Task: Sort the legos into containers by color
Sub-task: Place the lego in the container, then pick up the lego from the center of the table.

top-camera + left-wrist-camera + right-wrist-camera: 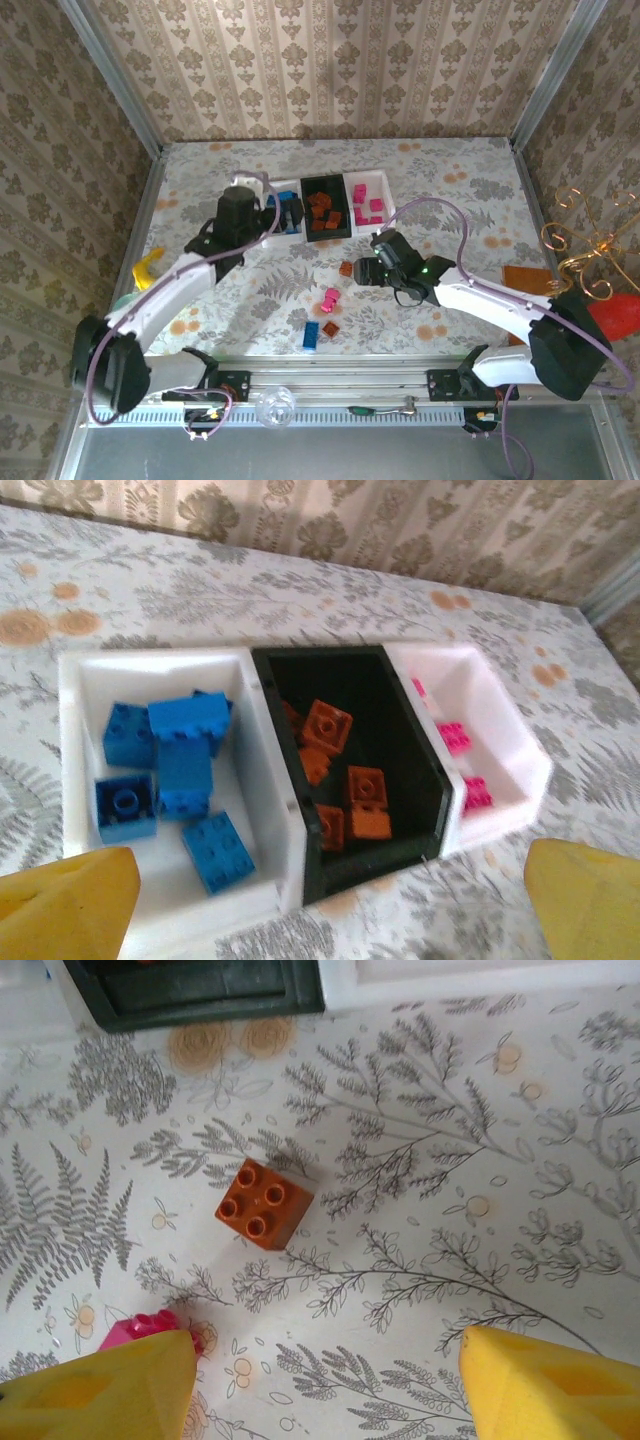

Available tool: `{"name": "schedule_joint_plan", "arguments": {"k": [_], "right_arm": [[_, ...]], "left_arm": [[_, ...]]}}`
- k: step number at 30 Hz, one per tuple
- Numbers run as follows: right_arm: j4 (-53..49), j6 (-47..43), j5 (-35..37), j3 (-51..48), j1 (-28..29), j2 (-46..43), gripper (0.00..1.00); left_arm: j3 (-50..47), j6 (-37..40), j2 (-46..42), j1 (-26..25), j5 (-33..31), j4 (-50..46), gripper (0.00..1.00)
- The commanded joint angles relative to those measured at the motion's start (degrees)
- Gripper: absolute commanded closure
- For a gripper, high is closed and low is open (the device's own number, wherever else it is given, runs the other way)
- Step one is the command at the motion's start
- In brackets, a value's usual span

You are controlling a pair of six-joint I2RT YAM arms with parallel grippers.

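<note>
White arms (490, 302), black joints (560, 350), purple cables (440, 201), yellow fingertips (70, 905)

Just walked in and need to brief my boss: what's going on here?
Two robot arms are partway through sorting by color. The left tool, open and empty, hovers over the white tray of blue bricks. The black tray holds orange-brown bricks, the other white tray pink ones. The right tool, open, hangs above an orange-brown brick on the table. A pink brick, a blue brick and another orange-brown one lie loose nearby.
</note>
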Motion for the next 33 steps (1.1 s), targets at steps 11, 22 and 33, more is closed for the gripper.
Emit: {"name": "schedule_joint_plan", "arguments": {"k": [11, 22, 33], "right_arm": [[0.0, -1.8, 0.8, 6.0, 7.5, 13.4, 0.29], [-2.2, 8.9, 12.1, 15.2, 7.1, 23.2, 0.28], [-5.0, 12.3, 16.0, 19.4, 6.0, 31.1, 0.37]], "left_arm": [[-23.0, -7.5, -21.7, -3.7, -2.3, -7.0, 0.0], [-27.4, -8.8, -25.7, -3.7, -2.8, -7.5, 0.0], [-30.0, -10.0, -28.3, -3.7, -2.3, -8.1, 0.0]]}}
